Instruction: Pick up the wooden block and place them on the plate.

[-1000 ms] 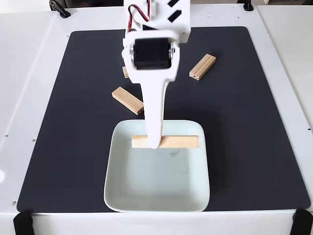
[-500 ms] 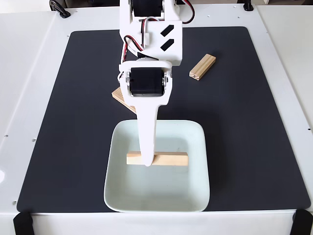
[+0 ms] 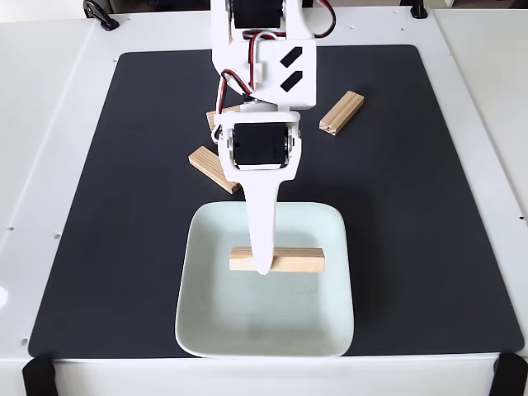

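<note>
Looking down through the fixed view, I see the broad white table [image 3: 49, 165] with a large black rectangular mat [image 3: 429, 231] covering most of it. My white arm [image 3: 262, 58] reaches in from the far edge, red and black wires showing at its joints, and its long white finger [image 3: 262, 223] points toward the near side.

On the near middle of the mat sits the pale mint-white glossy square plate [image 3: 264, 330] with rounded corners and a raised rim. Over its far half lies a small flat light-wood block with striped grain [image 3: 293, 260], set crosswise, left to right. The gripper [image 3: 262, 268] has its tip on that block near its left end. I cannot tell from this angle whether the jaws are clamping the block or merely standing over it, nor whether the block rests on the plate's floor.

Three more wooden blocks lie on the mat beyond the plate: one angled block [image 3: 211, 167] just left of the arm, another block [image 3: 216, 118] mostly hidden behind the arm, and a third block [image 3: 341, 112] well apart to the far right, tilted.
</note>
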Tool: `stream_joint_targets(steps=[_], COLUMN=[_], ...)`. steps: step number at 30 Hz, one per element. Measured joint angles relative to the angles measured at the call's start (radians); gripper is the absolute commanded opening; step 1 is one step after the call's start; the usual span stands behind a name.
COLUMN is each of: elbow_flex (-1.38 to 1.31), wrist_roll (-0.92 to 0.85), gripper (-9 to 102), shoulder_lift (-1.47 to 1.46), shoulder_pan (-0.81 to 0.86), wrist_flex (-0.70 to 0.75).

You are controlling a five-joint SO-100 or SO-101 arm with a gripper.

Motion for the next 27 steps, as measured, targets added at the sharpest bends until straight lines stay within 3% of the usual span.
stream_joint_targets(steps=[3,14,17,22,27], elbow_flex=[-0.005,0.037,0.084,0.206,0.422], wrist_roll=[0.0,0.002,0.002,0.002,0.002], gripper=[35,33,26,-1,-1], shoulder_lift=[0.0,0.075,0.133,0.267,0.462], shoulder_pan=[0.005,0.008,0.008,-0.005,-0.023], wrist_flex=[0.0,0.0,0.0,0.0,0.0])
